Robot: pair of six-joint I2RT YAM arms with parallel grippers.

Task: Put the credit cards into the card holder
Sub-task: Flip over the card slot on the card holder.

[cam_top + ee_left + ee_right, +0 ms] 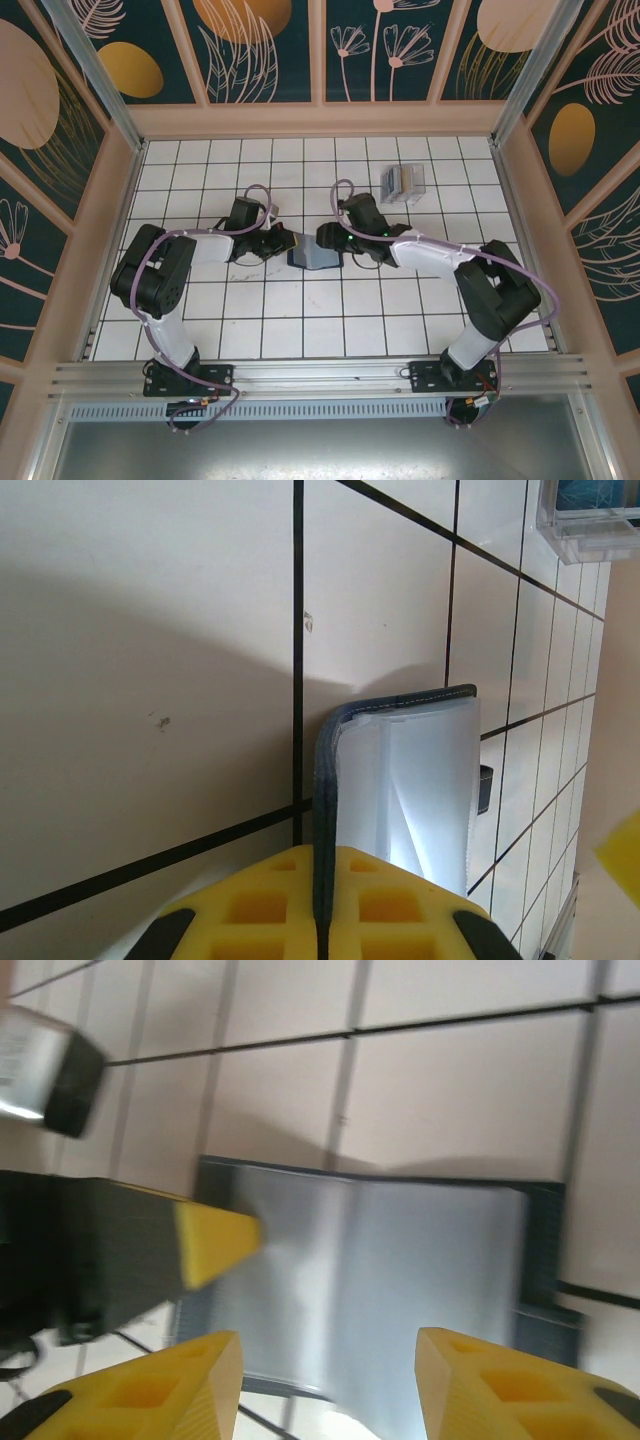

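The dark navy card holder [313, 258] lies open on the tiled table between my two grippers. In the left wrist view my left gripper [322, 858] is shut on the edge of its navy cover, and the grey-white slotted lining [425, 780] stands open to the right. My right gripper [330, 1345] hovers open just above the card holder [400, 1270], nothing between its fingers; the left gripper's yellow fingertip [215, 1245] pokes in from the left. Grey-silver credit cards [402, 181] stand in a clear rack at the back right.
The clear plastic rack [590, 520] sits a few tiles beyond the card holder. Both arms meet near the table's middle [283, 243] [340, 238]. Patterned walls enclose the white tiled table [300, 320]. The right wrist view is blurred.
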